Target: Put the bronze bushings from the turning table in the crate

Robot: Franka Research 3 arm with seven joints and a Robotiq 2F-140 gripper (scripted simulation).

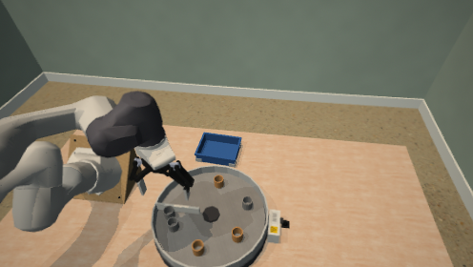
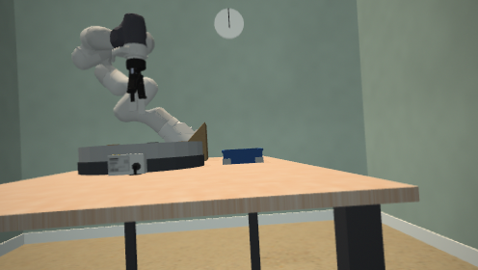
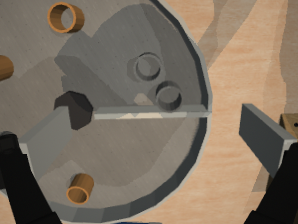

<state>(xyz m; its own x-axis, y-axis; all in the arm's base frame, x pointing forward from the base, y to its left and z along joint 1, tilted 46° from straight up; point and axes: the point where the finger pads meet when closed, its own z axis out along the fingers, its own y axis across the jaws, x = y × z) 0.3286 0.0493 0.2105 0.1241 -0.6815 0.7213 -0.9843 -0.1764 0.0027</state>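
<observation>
The turning table (image 1: pixel 224 253) (image 2: pixel 164 150) (image 3: pixel 30 40) carries three bronze and three steel bushings. One bronze bushing (image 1: pixel 218 184) (image 3: pixel 84 183) stands on the crate side, another bronze bushing (image 1: pixel 197 251) (image 3: pixel 79 17) at the side away from the crate, a third bronze bushing (image 1: pixel 237 238) (image 3: pixel 6 68) nearer the white box. One steel bushing (image 1: pixel 247 206) is at the right; a second steel bushing (image 1: pixel 169 215) (image 3: pixel 169 106) is close against the bar; a third steel bushing (image 1: pixel 173 228) (image 3: pixel 147 76) is beside it. The blue crate (image 1: pixel 219 150) (image 2: pixel 242 155) looks empty. My gripper (image 1: pixel 165 191) (image 2: pixel 137 103) (image 3: pixel 154 120) is open and empty, high above the turning table's left rim.
A pale bar (image 1: pixel 183 208) (image 3: pixel 150 115) reaches from the rim towards the dark hub (image 1: pixel 211 215) (image 3: pixel 76 110). A raised rim surrounds the disc. A white box (image 1: pixel 275 219) (image 2: pixel 126 164) with a black knob sits at its right. The wooden mounting board (image 1: pixel 126 183) stands at the left.
</observation>
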